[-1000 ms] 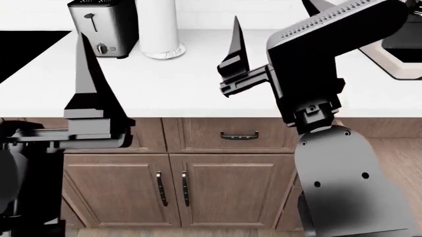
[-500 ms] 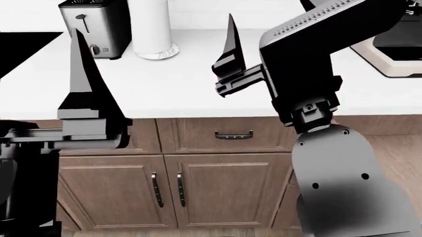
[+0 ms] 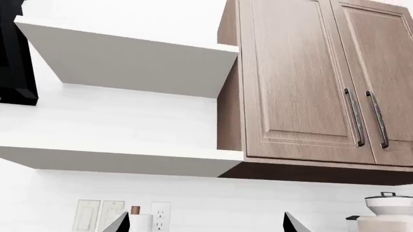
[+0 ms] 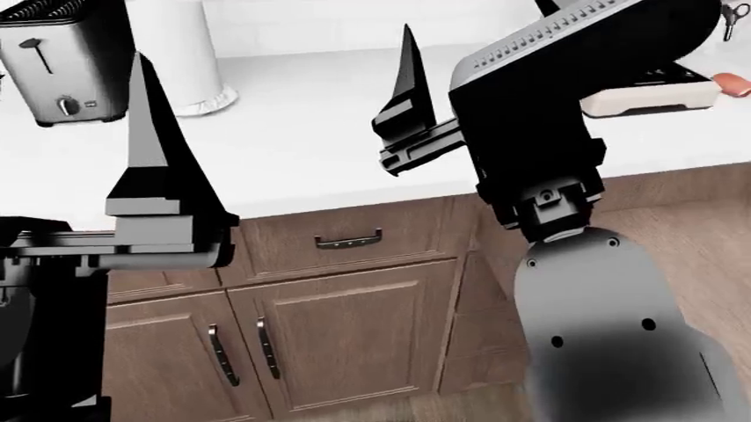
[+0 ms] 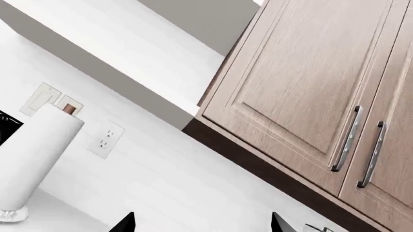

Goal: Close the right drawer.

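- Shifted across the head view since the earlier frame: the toaster (image 4: 59, 66), the paper towel roll (image 4: 188, 53) and the short drawer (image 4: 281, 244) with its dark handle now sit further toward the left end effector's side. The view appears to have swung rightward.
- The left end effector (image 3: 205, 224) is seen spread wide in its wrist view. Its two finger tips are well apart and nothing is held.
- The right end effector (image 5: 201, 223) is likewise wide and empty.
- Both are raised above the surface (image 4: 305, 149) and aimed up at the wall, with the upper cabinet (image 3: 290, 82) ahead of them. No cabinetry is touched.
- The right drawer cannot be clearly picked out. A brown wood strip (image 4: 470, 308) is noted below the right end effector, just beside the right forearm (image 4: 599, 325). Whether it belongs to the drawer cannot be told, because the arm hides most of that side.
- The short drawer below and between the end effectors is shut, and it is judged not to be the target.
- Progress is judged early: no contact has been made and the push is not begun.
- Left to do: bringing the right drawer into view, lowering an end effector to its front, and pressing it home.
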Robot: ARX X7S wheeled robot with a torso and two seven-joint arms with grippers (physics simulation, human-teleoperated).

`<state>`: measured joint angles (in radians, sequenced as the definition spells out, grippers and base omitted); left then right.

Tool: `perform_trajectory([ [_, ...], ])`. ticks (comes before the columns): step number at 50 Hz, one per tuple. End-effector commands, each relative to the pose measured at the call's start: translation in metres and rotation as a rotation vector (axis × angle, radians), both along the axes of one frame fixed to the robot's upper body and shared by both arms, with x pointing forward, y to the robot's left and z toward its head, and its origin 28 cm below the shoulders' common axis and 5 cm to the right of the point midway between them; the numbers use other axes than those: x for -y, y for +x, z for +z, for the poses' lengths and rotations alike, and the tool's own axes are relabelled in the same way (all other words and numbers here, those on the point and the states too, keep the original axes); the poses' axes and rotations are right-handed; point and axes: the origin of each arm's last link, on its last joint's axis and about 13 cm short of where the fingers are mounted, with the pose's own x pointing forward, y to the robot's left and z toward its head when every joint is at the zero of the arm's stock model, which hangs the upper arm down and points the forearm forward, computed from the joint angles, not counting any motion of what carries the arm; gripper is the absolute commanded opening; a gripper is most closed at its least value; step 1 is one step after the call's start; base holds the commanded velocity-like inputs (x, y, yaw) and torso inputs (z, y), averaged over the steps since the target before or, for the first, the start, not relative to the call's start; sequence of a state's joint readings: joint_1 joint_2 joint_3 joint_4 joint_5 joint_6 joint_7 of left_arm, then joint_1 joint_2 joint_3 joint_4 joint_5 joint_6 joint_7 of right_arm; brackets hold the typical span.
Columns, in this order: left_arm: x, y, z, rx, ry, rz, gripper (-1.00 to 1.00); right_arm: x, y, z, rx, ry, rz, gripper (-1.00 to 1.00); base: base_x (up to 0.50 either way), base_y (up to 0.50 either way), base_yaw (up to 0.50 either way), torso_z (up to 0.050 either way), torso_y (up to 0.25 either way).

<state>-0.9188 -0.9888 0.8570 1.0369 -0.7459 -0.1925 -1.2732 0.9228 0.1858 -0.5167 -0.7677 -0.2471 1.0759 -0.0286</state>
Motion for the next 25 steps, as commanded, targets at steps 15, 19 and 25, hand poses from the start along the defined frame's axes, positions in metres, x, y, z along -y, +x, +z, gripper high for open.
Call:
perform_trajectory([
  [15, 0.0006, 0.0002, -0.0008, 0.002, 0.007, -0.003, 1.0, 0.0016, -0.0024, 0.0008, 0.016, 0.046, -0.024, 1.0, 0.0, 0.0, -0.5, 0.0, 0.0],
  [19, 0.0008, 0.0, -0.001, 0.0, 0.006, -0.003, 1.0, 0.0019, -0.002, 0.0001, 0.011, 0.048, -0.024, 1.0, 0.0, 0.0, -0.5, 0.0, 0.0],
  [25, 0.0007, -0.0009, -0.0008, 0.001, 0.006, -0.003, 1.0, 0.0018, -0.0027, 0.0006, 0.011, 0.051, -0.024, 1.0, 0.0, 0.0, -0.5, 0.0, 0.0],
])
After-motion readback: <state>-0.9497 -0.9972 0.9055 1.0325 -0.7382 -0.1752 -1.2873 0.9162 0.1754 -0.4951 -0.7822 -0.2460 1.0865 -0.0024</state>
